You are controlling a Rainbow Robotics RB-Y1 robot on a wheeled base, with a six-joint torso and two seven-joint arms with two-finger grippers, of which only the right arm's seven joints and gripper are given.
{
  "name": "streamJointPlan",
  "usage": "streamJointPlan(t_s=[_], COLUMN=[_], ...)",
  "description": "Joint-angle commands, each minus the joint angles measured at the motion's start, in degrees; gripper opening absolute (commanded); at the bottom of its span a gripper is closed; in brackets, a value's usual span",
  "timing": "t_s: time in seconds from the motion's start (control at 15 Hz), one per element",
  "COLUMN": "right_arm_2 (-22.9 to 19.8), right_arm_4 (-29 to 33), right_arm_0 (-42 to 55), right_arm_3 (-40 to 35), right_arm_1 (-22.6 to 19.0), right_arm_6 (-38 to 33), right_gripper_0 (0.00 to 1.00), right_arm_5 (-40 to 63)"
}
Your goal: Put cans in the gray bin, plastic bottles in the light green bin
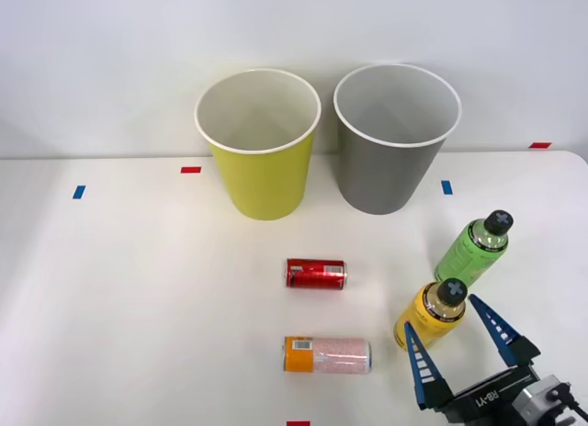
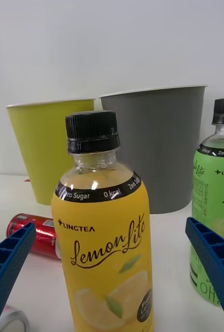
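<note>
- Two bins stand upright on the white table (image 1: 110,288): the light green bin (image 1: 260,160) and, just to its right, the gray bin (image 1: 390,146).
- Two cans lie on their sides in front of the light green bin: a short red can (image 1: 315,274), and nearer the robot a pink speckled can with an orange end (image 1: 327,354).
- Two plastic bottles stand in front of the gray bin, towards the right: the green bottle (image 1: 472,250) and, just beside it, the yellow bottle (image 1: 430,317).
- The right gripper (image 1: 452,334) has its jaws spread wide on either side of the yellow bottle, not touching it and holding nothing.
</note>
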Motion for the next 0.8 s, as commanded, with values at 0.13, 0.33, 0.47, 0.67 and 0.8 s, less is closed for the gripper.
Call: streamJointPlan(t_s=[0.13,0.33,0.47,0.67,0.8], right_arm_2=[2.23,2.32,2.32,2.32,2.41], right_arm_4=[-3.20,-3.38,-3.64,-4.08,-3.99], right_arm_0=[-1.73,-2.96,-3.49,-5.07,-6.92], right_arm_3=[0.00,0.00,0.00,1.59,4.31], right_arm_1=[1.04,1.74,2.09,2.97,4.11], right_arm_6=[1.07,2.91,3.79,5.11,5.64], right_gripper_0=[1.00,1.00,1.00,1.00,1.00], right_arm_5=[0.39,1.80,2.06,2.94,2.94])
